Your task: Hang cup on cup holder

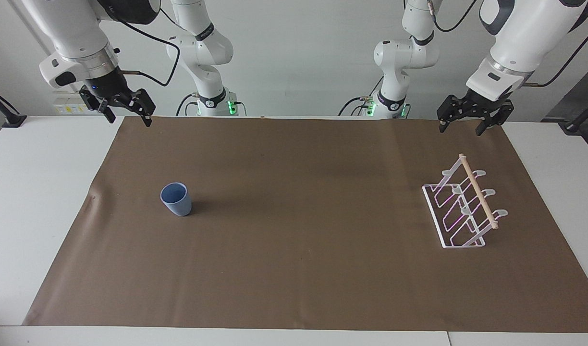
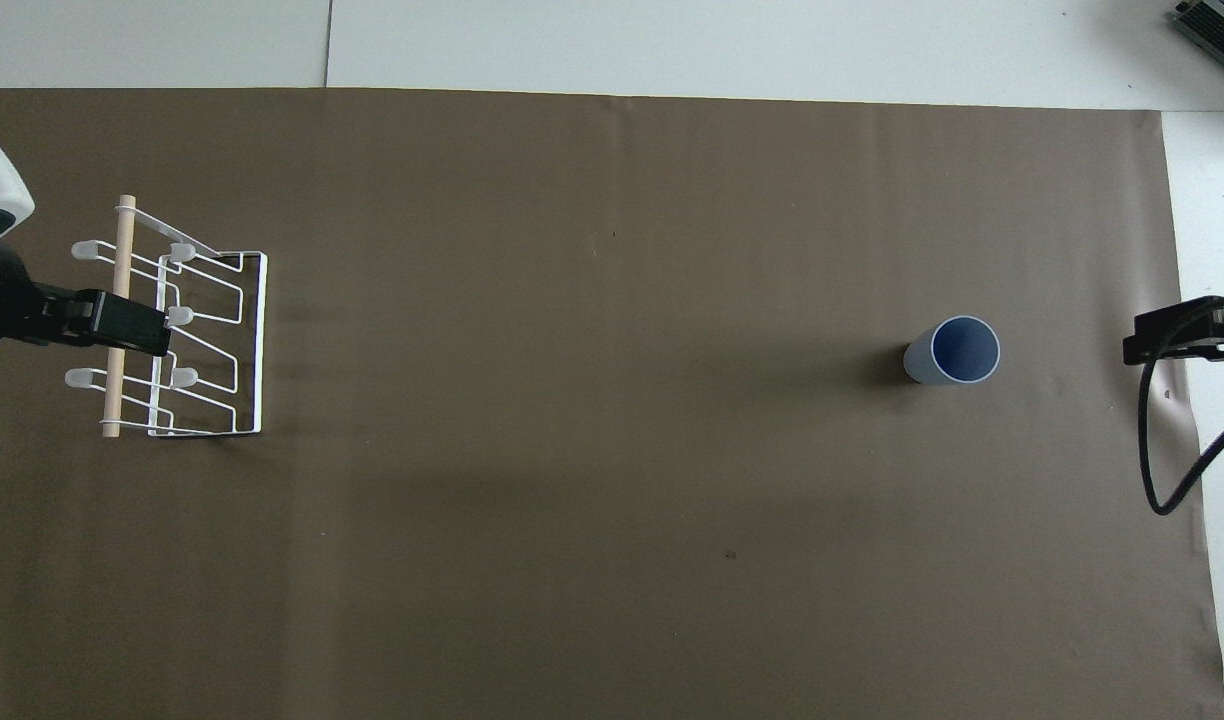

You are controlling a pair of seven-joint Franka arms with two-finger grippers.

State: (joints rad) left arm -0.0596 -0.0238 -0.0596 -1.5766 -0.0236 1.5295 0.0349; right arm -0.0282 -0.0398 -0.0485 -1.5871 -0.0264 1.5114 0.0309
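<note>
Here the cup [image 1: 176, 199] stands upright, mouth up, on the brown mat [image 1: 303, 269], left of centre in the facing view. The cup holder [image 1: 462, 206] sits on the mat at the right of that view, its wooden rod [image 1: 477, 190] across the top. The right gripper [image 1: 127, 113] hangs at the upper left of the frame, fingers spread wide and holding nothing. The left gripper [image 1: 461, 126] hangs at the upper right, likewise wide and empty, well above the cup holder.
</note>
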